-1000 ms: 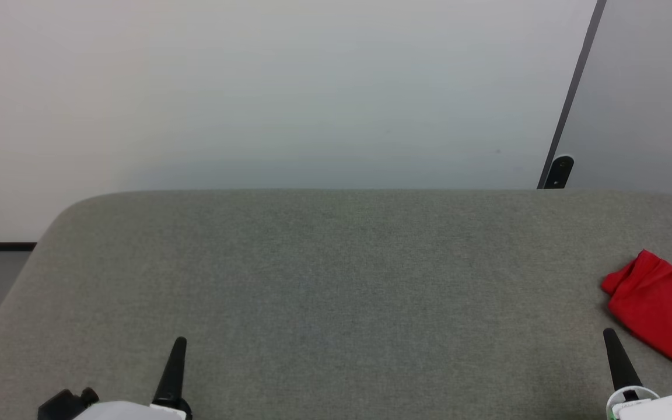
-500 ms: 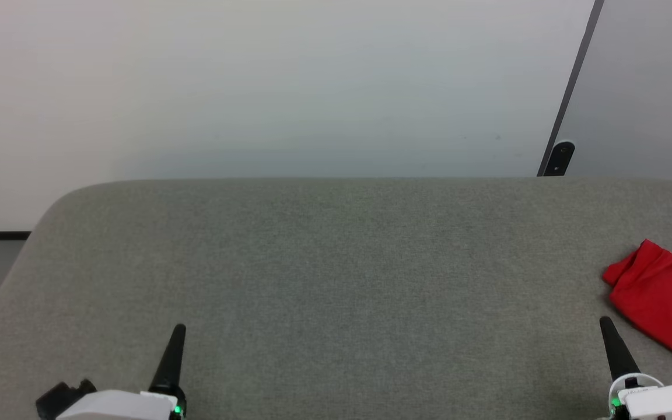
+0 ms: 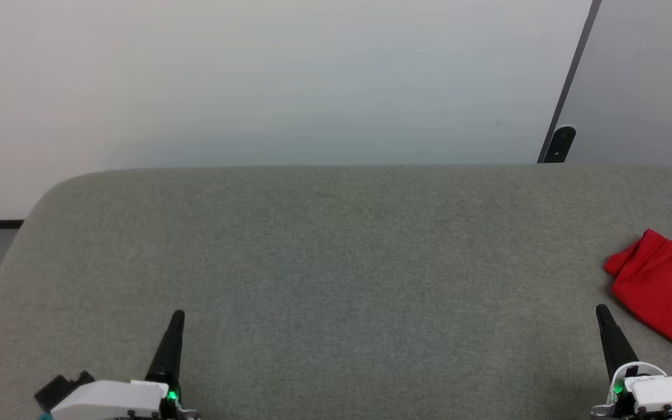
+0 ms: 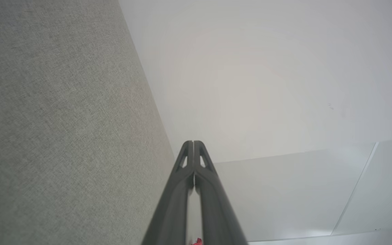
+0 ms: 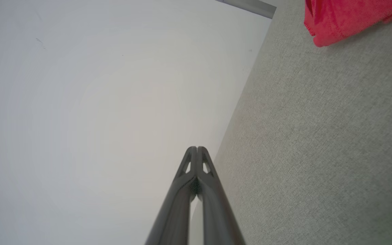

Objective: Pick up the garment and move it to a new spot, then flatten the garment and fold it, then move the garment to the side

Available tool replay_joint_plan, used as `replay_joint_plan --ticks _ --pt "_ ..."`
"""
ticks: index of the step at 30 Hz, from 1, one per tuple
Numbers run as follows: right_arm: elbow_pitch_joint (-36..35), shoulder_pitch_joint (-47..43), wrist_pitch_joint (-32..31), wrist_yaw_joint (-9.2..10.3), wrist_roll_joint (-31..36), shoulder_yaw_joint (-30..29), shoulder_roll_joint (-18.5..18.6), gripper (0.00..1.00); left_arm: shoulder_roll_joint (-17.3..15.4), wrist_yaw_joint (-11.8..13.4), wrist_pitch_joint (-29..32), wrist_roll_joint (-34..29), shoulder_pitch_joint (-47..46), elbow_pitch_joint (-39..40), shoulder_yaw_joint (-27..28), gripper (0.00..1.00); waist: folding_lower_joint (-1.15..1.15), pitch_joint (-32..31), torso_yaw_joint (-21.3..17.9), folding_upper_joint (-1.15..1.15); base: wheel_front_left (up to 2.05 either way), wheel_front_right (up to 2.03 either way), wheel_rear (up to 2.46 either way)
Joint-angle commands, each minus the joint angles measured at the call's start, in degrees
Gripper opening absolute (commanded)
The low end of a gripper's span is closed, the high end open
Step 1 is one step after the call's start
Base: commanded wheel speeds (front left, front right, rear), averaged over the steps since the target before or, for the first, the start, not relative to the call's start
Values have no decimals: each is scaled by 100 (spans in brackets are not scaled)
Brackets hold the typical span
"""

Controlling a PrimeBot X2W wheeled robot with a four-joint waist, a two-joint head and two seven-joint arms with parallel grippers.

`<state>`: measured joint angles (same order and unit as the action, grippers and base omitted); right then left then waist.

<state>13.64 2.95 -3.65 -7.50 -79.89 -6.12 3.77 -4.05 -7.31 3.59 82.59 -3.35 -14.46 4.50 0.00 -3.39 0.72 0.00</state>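
Soft, even light falls across the head view. The bench (image 3: 336,262) weave reads sharp and evenly lit, and a dim bluish band lies on the wall (image 3: 254,87) just above its far edge. Small green lights (image 3: 171,396) glow at both wrists. In the left wrist view the wall is washed pale, with a faint pink cast at the middle that greys toward the corners. The left gripper (image 4: 193,143) is crisp at its tips, but its fingers (image 4: 177,207) blur near the bottom edge. The right gripper (image 5: 197,148) shows the same blur. The garment (image 5: 339,17) is saturated red and slightly soft, casting a thin, soft-edged shadow on the bench.
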Motion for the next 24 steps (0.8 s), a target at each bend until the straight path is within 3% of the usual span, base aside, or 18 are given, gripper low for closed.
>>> replay_joint_plan --ticks 1,24 --pt "-17 138 -43 1 -138 -20 -7 0 6 -21 33 99 -110 29 42 0 0 21 -5 0 0 0 0" --pt "36 347 -279 0 -1149 -46 -92 0 113 -30 284 892 -300 41 204 0 0 307 -62 0 0 0 0"
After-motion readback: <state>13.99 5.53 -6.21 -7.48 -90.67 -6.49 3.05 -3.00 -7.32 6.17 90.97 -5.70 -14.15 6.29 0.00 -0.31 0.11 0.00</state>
